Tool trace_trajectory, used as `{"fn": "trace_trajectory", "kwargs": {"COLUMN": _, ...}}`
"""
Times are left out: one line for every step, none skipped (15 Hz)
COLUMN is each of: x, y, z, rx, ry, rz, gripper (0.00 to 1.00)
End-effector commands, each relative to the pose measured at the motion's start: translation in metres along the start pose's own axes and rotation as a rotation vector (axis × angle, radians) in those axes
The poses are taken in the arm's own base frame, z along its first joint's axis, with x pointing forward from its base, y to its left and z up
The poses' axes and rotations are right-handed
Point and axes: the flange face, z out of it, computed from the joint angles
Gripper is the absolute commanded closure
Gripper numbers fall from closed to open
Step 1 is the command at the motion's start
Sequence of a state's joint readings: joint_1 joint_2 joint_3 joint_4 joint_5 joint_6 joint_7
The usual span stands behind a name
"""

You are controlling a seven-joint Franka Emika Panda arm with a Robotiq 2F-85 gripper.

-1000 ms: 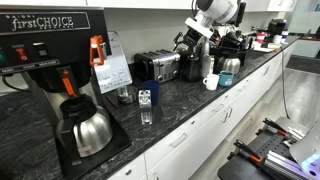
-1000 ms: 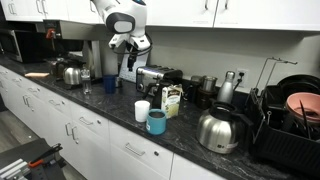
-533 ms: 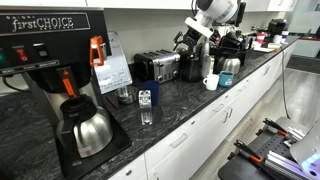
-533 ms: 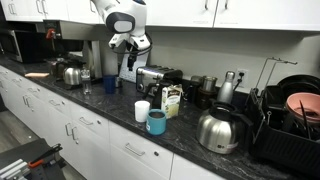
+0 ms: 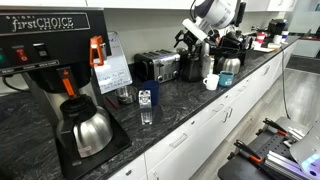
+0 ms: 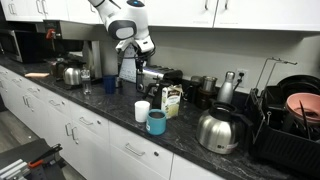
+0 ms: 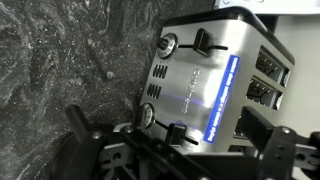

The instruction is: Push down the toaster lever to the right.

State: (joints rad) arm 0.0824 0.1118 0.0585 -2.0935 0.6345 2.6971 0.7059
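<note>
Toaster [image 5: 158,66] at the back edge of the dark stone counter [image 5: 190,105], about midway along it, with my gripper [image 5: 187,38] hanging just above one end of it; an exterior view from the opposite end of the counter shows the gripper [image 6: 143,52] poised over the toaster [image 6: 158,76] in the same way.

In the wrist view the gripper [image 7: 180,135] stands wide apart and clamped on nothing. One finger [image 7: 82,135] is over bare counter [image 7: 60,60], and the other sits over the slotted top of the toaster [image 7: 215,75]. The steel front face fills the space between them. That face carries two dark levers [image 7: 203,40], one toward each end, each with a round knob [image 7: 167,44] beside it (a blue strip glows along the edge of the face). I cannot tell whether either lever is pressed, nor whether the fingers touch the toaster.

Elsewhere, a coffee brewer [image 5: 45,45] with a steel carafe [image 5: 85,128] takes up one end of the counter, and a white mug [image 5: 211,82] sits near the front edge. A teal cup [image 6: 157,122] and a steel kettle [image 6: 218,130] also stand near the front edge.
</note>
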Motion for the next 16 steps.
{"fn": "trace_trajectory", "kwargs": {"x": 0.001, "y": -0.003, "z": 0.015, "rx": 0.046, "ry": 0.048, "rz": 0.074, "gripper": 0.3}}
{"fn": "trace_trajectory", "kwargs": {"x": 0.001, "y": -0.005, "z": 0.018, "rx": 0.063, "ry": 0.066, "rz": 0.089, "gripper": 0.32}}
{"fn": "trace_trajectory", "kwargs": {"x": 0.002, "y": -0.006, "z": 0.019, "rx": 0.076, "ry": 0.089, "rz": 0.097, "gripper": 0.39}}
{"fn": "trace_trajectory", "kwargs": {"x": 0.004, "y": -0.005, "z": 0.018, "rx": 0.093, "ry": 0.125, "rz": 0.102, "gripper": 0.47}}
{"fn": "trace_trajectory", "kwargs": {"x": 0.008, "y": -0.002, "z": 0.017, "rx": 0.109, "ry": 0.158, "rz": 0.113, "gripper": 0.54}}
{"fn": "trace_trajectory", "kwargs": {"x": 0.01, "y": 0.002, "z": 0.015, "rx": 0.126, "ry": 0.192, "rz": 0.126, "gripper": 0.61}}
{"fn": "trace_trajectory", "kwargs": {"x": 0.013, "y": 0.004, "z": 0.013, "rx": 0.139, "ry": 0.217, "rz": 0.141, "gripper": 0.67}}
{"fn": "trace_trajectory", "kwargs": {"x": 0.015, "y": 0.007, "z": 0.012, "rx": 0.149, "ry": 0.237, "rz": 0.153, "gripper": 0.75}}
{"fn": "trace_trajectory", "kwargs": {"x": 0.017, "y": 0.009, "z": 0.013, "rx": 0.155, "ry": 0.251, "rz": 0.163, "gripper": 0.81}}
{"fn": "trace_trajectory", "kwargs": {"x": 0.016, "y": 0.01, "z": 0.014, "rx": 0.16, "ry": 0.259, "rz": 0.17, "gripper": 0.89}}
{"fn": "trace_trajectory", "kwargs": {"x": 0.015, "y": 0.011, "z": 0.016, "rx": 0.163, "ry": 0.264, "rz": 0.178, "gripper": 0.95}}
{"fn": "trace_trajectory", "kwargs": {"x": 0.013, "y": 0.012, "z": 0.018, "rx": 0.167, "ry": 0.269, "rz": 0.184, "gripper": 0.99}}
{"fn": "trace_trajectory", "kwargs": {"x": 0.012, "y": 0.012, "z": 0.02, "rx": 0.169, "ry": 0.271, "rz": 0.19, "gripper": 1.0}}
{"fn": "trace_trajectory", "kwargs": {"x": 0.011, "y": 0.011, "z": 0.022, "rx": 0.172, "ry": 0.274, "rz": 0.195, "gripper": 1.0}}
{"fn": "trace_trajectory", "kwargs": {"x": 0.011, "y": 0.011, "z": 0.024, "rx": 0.175, "ry": 0.277, "rz": 0.201, "gripper": 1.0}}
{"fn": "trace_trajectory", "kwargs": {"x": 0.011, "y": 0.011, "z": 0.025, "rx": 0.176, "ry": 0.28, "rz": 0.205, "gripper": 1.0}}
